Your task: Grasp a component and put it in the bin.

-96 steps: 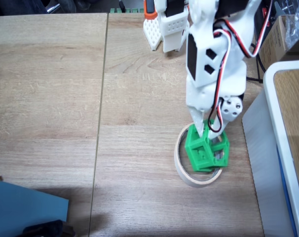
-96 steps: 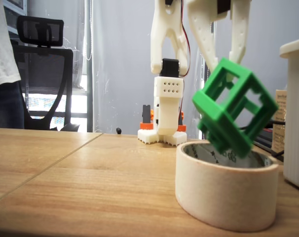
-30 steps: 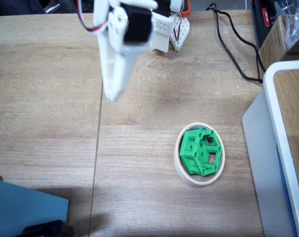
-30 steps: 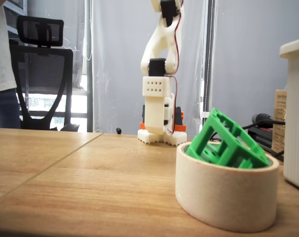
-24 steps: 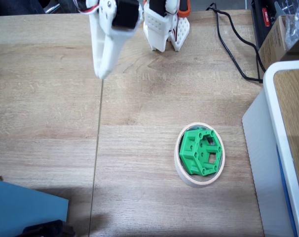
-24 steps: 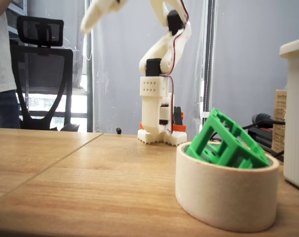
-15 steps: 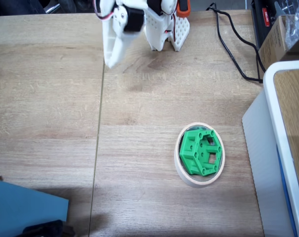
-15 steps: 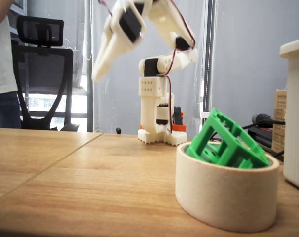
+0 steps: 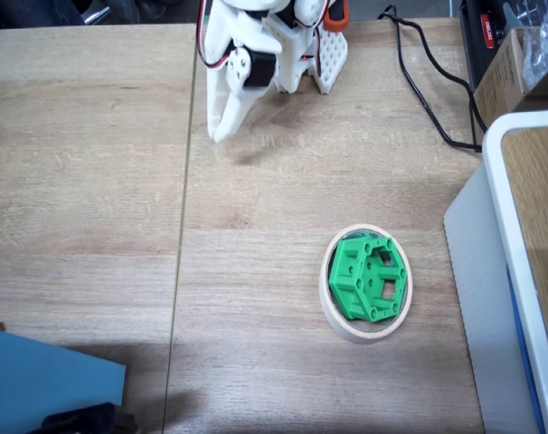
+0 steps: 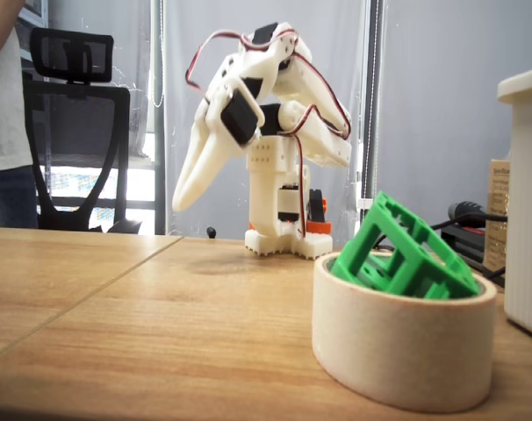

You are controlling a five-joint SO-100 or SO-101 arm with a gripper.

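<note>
The table is pale wood-grain board with a seam running top to bottom left of centre in a fixed view from above. A blue sheet lies over its lower left corner, and a white-rimmed container takes up the right edge. Black cables trail across the top right, next to a cardboard box. In a low fixed view a grey wall, a black chair and a person at the left edge stand behind the table.

The arm is folded close over its base at the top edge. The gripper points down above the seam, its fingers together and empty. The low view shows its tip off the table.

The component sits inside the bin, right of centre and well apart from the gripper. It is tilted, one corner above the rim, and the bin stands near the container. The left half of the table and the strip between arm and bin are bare wood.
</note>
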